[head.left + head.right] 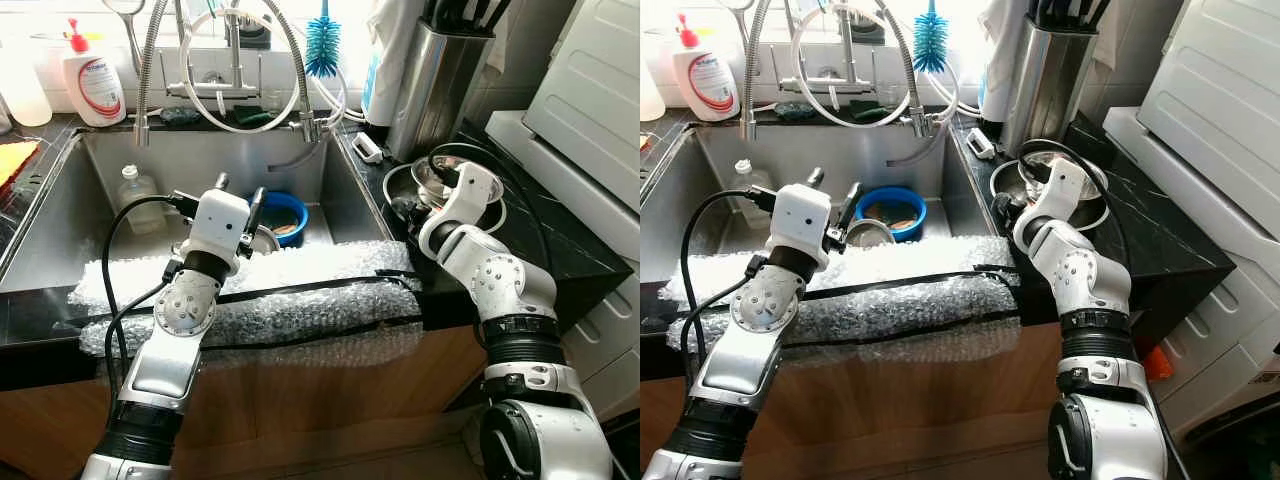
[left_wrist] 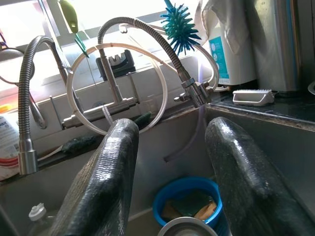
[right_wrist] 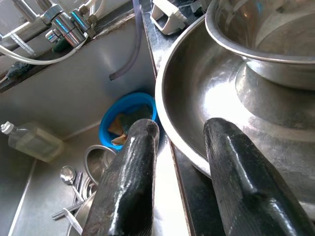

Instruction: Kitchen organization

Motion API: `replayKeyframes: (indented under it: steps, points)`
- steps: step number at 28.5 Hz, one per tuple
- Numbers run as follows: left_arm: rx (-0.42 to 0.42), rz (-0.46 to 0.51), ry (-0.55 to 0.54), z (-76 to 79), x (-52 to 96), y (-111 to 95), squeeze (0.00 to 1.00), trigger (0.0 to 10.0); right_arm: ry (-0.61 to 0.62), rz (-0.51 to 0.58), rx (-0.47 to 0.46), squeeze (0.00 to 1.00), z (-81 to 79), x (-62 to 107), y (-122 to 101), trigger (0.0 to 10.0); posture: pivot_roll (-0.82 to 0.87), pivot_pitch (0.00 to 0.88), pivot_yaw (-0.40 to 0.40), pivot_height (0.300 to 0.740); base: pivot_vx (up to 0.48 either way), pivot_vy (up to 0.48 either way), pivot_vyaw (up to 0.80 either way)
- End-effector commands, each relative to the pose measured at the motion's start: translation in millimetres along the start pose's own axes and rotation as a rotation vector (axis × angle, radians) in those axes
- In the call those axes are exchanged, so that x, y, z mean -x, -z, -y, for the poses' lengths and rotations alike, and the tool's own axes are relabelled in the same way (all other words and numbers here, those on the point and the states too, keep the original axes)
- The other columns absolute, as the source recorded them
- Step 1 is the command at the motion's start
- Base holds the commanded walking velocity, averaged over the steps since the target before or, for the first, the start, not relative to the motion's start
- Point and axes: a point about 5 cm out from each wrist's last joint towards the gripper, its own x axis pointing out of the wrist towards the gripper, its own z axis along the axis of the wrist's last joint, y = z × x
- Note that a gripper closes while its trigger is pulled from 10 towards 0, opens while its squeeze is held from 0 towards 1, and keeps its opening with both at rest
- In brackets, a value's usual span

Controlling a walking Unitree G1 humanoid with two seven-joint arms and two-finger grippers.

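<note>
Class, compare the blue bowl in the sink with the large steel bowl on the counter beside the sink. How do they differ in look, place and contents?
The blue bowl is bright blue; the large steel bowl is shiny bare metal.
The blue bowl sits down in the sink; the steel bowl rests on the dark counter.
The blue bowl holds what look like sponges or scraps; the steel bowl holds a smaller steel bowl.
Both are round and upright.

Brushed steel sink (image 1: 330, 180) is being shown matt; polished metal bowls (image 3: 256, 83) glossy; blue plastic bowl (image 1: 283, 215) smooth; bubble wrap (image 1: 300, 290) rough, translucent; black marbled counter (image 1: 560, 240) shiny; wooden cabinet front (image 1: 330, 380) matt.
</note>
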Motion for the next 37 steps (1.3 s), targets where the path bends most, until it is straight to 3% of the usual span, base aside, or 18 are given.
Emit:
replayKeyframes:
  steps: [1, 11, 29, 37]
  points:
    - [-0.013, 0.034, 0.015, 2.0, -3.2, -10.2, 0.0, 10.0, 0.024, 0.028, 0.006, 0.0, 4.1, 2.7, -6.1, 10.0, 0.02, 0.0, -0.089, 0.74, 0.0, 0.0, 0.0]
    - [-0.012, 0.038, 0.026, 4.1, -4.5, -11.3, 0.0, 10.0, 0.074, 0.107, -0.03, 0.0, 15.5, 4.9, -25.0, 10.0, 0.01, 0.001, -0.086, 0.74, 0.0, 0.0, 0.0]
    - [-0.021, 0.041, 0.033, 4.4, -5.0, -11.9, 0.0, 10.0, 0.117, 0.048, -0.075, 0.0, 33.7, -2.1, -9.7, 10.0, 0.02, 0.001, -0.086, 0.74, 0.0, 0.0, 0.0]
    - [-0.021, 0.037, 0.045, 5.7, -5.0, -11.3, 0.0, 10.0, 0.098, 0.035, -0.087, 0.0, 28.0, -2.7, -7.4, 10.0, 0.02, 0.001, -0.088, 0.74, 0.0, 0.0, 0.0]
